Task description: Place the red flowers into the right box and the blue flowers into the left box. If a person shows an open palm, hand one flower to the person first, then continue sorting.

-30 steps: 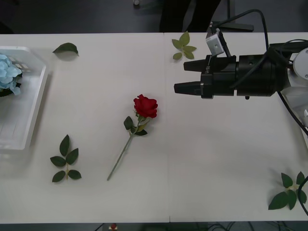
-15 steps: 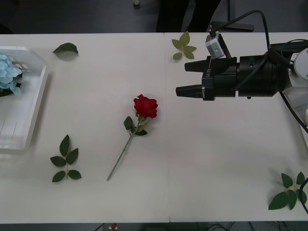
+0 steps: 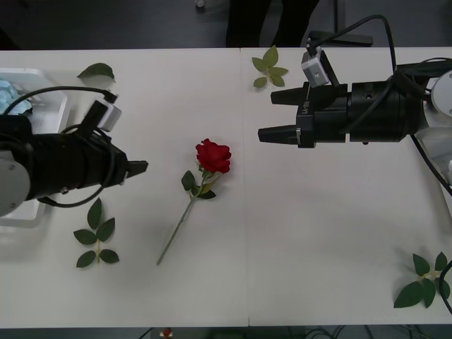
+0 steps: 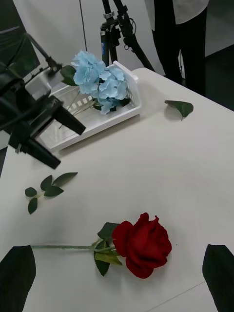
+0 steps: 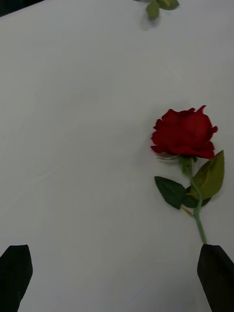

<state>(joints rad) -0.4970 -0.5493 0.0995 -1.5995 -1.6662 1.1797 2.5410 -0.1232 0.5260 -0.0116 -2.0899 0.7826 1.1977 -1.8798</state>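
Note:
One red flower [image 3: 213, 156], a rose, lies mid-table with its stem running toward the near-left; it is also in the right wrist view [image 4: 143, 244] and the left wrist view [image 5: 185, 132]. My left gripper [image 3: 138, 169] hovers open just left of the rose, its fingers [image 5: 15, 269] apart. My right gripper [image 3: 267, 116] is open, to the right of and beyond the bloom, fingers [image 4: 218, 273] wide. Blue flowers [image 4: 100, 80] rest in the left box [image 4: 122, 111], whose rim [image 3: 20, 214] shows under my left arm. A white edge of the right box [image 3: 432, 154] shows under my right arm.
Loose green leaf sprigs lie at the far left [image 3: 97, 70], far middle [image 3: 270, 67], near left [image 3: 97, 234] and near right [image 3: 424, 282]. A person's dark-trousered legs [image 4: 181, 44] stand beyond the table's far edge, beside a tripod [image 4: 114, 24].
My left arm has swung in from the left over the left box, its gripper now close to the rose. The right gripper shifted slightly right, then held still.

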